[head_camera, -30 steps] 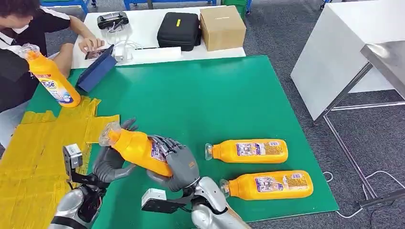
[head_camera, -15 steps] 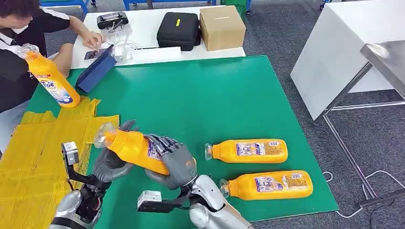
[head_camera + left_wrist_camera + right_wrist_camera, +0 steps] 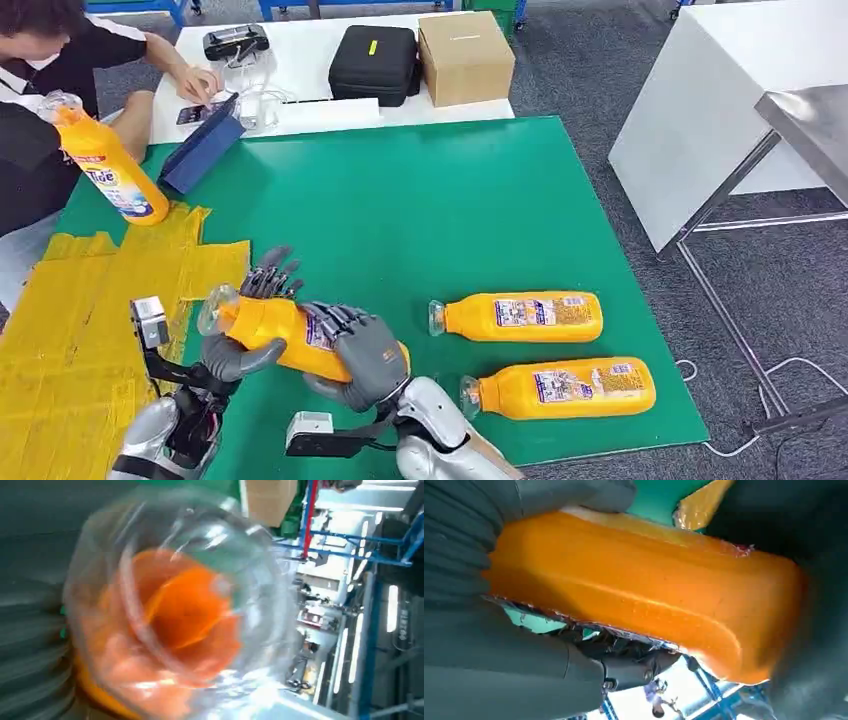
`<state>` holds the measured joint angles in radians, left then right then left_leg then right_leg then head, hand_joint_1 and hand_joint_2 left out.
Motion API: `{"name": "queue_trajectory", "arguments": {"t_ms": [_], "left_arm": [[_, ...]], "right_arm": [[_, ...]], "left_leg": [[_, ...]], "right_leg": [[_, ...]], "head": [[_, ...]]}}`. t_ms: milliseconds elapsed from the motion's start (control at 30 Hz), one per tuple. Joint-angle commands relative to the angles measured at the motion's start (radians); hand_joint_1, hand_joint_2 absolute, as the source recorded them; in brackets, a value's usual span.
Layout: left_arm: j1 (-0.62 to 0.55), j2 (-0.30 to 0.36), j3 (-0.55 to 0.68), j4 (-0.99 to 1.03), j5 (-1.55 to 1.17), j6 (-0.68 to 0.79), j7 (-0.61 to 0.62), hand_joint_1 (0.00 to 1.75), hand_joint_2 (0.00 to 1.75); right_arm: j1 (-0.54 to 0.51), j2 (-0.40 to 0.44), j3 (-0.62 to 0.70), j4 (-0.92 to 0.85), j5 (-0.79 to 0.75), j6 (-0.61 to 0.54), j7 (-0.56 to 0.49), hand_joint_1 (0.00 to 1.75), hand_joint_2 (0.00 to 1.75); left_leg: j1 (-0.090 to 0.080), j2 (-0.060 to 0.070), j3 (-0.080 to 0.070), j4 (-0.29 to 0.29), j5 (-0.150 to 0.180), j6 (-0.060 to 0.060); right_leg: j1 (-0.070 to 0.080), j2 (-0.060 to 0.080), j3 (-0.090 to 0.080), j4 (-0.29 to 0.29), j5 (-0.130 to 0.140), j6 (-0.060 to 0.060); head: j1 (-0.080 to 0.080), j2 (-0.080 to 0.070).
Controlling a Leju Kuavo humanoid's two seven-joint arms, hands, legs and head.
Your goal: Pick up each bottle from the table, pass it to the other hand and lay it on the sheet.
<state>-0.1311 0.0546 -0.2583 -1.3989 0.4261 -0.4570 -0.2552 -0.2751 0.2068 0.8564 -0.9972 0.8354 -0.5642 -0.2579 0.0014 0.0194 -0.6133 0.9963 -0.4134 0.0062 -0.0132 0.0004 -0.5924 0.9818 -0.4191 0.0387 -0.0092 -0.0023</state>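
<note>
From the head view, your right hand (image 3: 365, 352) is gripping the orange plastic bottle (image 3: 290, 328) above the green mat (image 3: 420, 210), while your left hand (image 3: 245, 335) is cupping its neck, fingers spread. In the left wrist view, its clear cap (image 3: 180, 605) is looming, blurred. In the right wrist view, grey fingers (image 3: 524, 500) are wrapping the orange body (image 3: 644, 595).

The held bottle (image 3: 285, 333) sits with its lower half covered by the right hand (image 3: 362, 352), whose fingers wrap over the label so the print can't be read. The left hand (image 3: 243, 335) has its palm tucked behind the bottle's neck end, out of sight. Left wrist view: the clear cap (image 3: 175, 605) fills the frame in heavy blur, edges smeared. Right wrist view: the bottle's base end runs under dark fingers. Up top left, the person (image 3: 45, 90) is cut off by the frame edge.
</note>
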Motion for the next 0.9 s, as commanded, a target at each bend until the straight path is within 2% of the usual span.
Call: {"name": "queue_trajectory", "arguments": {"t_ms": [33,433,700,900], "left_arm": [[-0.045,0.001,-0.030,0.012,-0.004,0.007,0.002,0.00,1.75],[-0.050,-0.023,-0.058,-0.010,-0.052,0.028,-0.012,0.00,1.75],[-0.054,-0.024,-0.068,0.026,-0.068,0.054,-0.008,0.00,1.75],[-0.058,-0.027,-0.075,0.033,-0.079,0.063,-0.010,0.00,1.75]], "right_arm": [[-0.013,-0.010,0.045,0.071,0.004,0.005,-0.003,1.75,1.75],[-0.055,0.010,0.054,0.150,0.050,0.090,0.081,1.75,1.75],[-0.034,0.003,0.060,0.064,0.009,0.033,0.009,1.75,1.75],[-0.036,0.002,0.052,0.020,0.002,0.006,0.027,1.75,1.75]], "left_leg": [[0.001,-0.003,0.002,0.000,-0.001,0.000],[0.002,-0.004,0.004,0.001,-0.001,-0.001],[0.002,-0.005,0.003,0.001,-0.001,-0.001],[0.001,-0.003,0.002,0.000,-0.001,0.000]], "right_leg": [[0.001,-0.002,0.003,-0.001,-0.001,-0.001],[0.001,-0.003,0.005,-0.001,-0.002,-0.001],[0.001,-0.004,0.005,-0.001,-0.002,-0.001],[0.001,-0.002,0.003,0.000,-0.001,-0.001]], "head": [[0.000,0.000],[0.000,0.000],[0.000,0.000],[0.000,0.000]]}}
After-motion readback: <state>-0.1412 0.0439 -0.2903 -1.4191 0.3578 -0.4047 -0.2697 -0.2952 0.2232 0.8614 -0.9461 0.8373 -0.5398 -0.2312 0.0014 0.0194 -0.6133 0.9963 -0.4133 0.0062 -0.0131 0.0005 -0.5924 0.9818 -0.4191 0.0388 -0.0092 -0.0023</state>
